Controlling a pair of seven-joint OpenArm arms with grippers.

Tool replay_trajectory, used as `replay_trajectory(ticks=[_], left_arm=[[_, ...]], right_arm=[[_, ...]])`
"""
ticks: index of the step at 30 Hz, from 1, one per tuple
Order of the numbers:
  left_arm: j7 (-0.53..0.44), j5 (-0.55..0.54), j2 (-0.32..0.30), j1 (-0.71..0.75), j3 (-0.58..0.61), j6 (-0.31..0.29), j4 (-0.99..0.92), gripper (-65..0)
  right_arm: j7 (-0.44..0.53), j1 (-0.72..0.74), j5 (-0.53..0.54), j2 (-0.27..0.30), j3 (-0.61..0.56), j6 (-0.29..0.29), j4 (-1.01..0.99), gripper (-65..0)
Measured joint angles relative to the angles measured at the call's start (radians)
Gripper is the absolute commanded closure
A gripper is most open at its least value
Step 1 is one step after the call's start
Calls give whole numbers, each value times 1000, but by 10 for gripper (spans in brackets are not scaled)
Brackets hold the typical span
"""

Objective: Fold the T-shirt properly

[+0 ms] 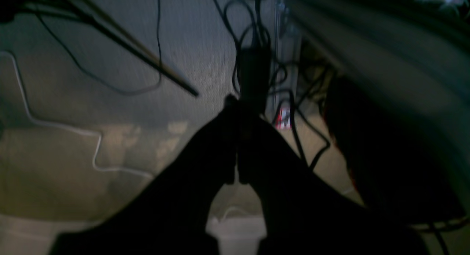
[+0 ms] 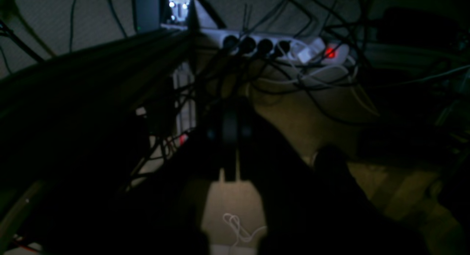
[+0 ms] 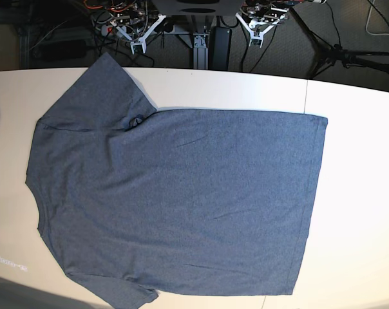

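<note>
Both grippers are parked beyond the table's far edge with jaws closed and nothing in them: the left gripper (image 3: 256, 40) by the far-right side, the right gripper (image 3: 138, 46) by the far-left. Below them the wrist views show a dim floor with tangled black cables (image 1: 257, 64) and a power strip (image 2: 279, 49). The T-shirt (image 3: 175, 199) lies flat on the white table (image 3: 355, 193), covering its left and middle, hem toward the right edge, one sleeve reaching the far edge.

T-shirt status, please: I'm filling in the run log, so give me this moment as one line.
T-shirt: flat on table, unfolded | left hand: shut, off the table, empty | right hand: shut, off the table, empty
</note>
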Motion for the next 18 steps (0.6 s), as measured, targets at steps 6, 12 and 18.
replay_trajectory(ticks=[6,12,18], left_arm=[[-39,0,0,0,0,0,1,0],[-39,-20,0,0,0,0,1,0],[-39,-24,0,0,0,0,1,0]], right_arm=[[9,0,0,0,0,0,3,0],[57,0,0,0,0,0,11,0],[56,2,0,0,0,0,11,0]])
